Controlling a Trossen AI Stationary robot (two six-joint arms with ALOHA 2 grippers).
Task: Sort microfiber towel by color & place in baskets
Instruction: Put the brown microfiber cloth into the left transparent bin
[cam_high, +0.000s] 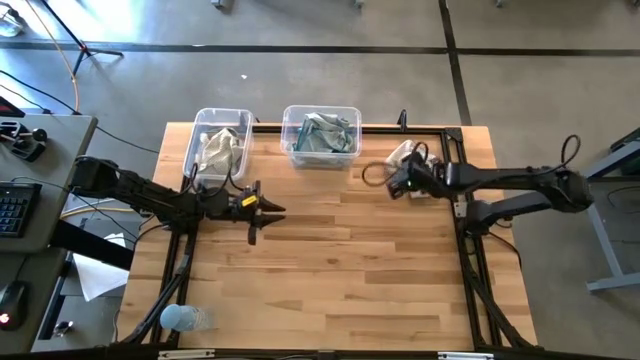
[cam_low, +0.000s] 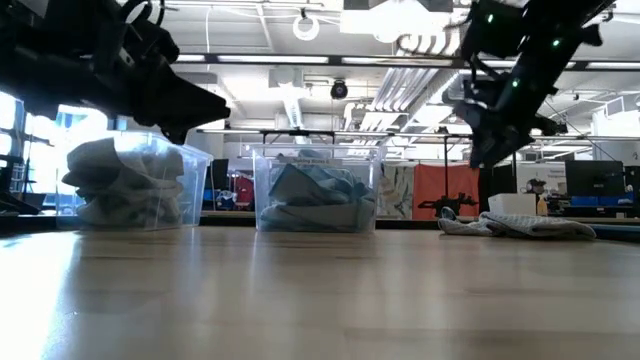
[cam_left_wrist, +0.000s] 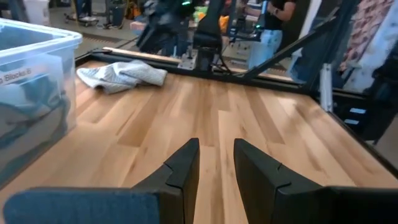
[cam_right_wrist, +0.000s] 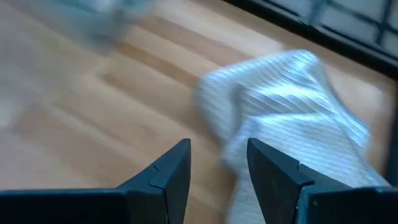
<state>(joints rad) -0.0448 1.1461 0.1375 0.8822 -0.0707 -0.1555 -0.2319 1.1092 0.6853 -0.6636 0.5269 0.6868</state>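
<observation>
Two clear baskets stand at the table's far edge. The left basket (cam_high: 220, 140) holds beige-grey towels (cam_low: 130, 185). The right basket (cam_high: 320, 135) holds teal-blue towels (cam_low: 315, 195). One beige-grey towel (cam_high: 408, 156) lies crumpled on the table toward the far right, also visible in the low view (cam_low: 520, 225) and the left wrist view (cam_left_wrist: 121, 74). My right gripper (cam_high: 392, 182) hovers open just above this towel (cam_right_wrist: 292, 93). My left gripper (cam_high: 265, 210) is open above bare wood, just near of the left basket, its fingers (cam_left_wrist: 186, 165) holding nothing.
Black frame rails (cam_high: 470, 250) run along the table's sides and far edge. A pale blue see-through object (cam_high: 185, 318) lies at the near left corner. The wood in the middle and near part (cam_high: 340, 270) is free. People stand beyond the table (cam_left_wrist: 273, 18).
</observation>
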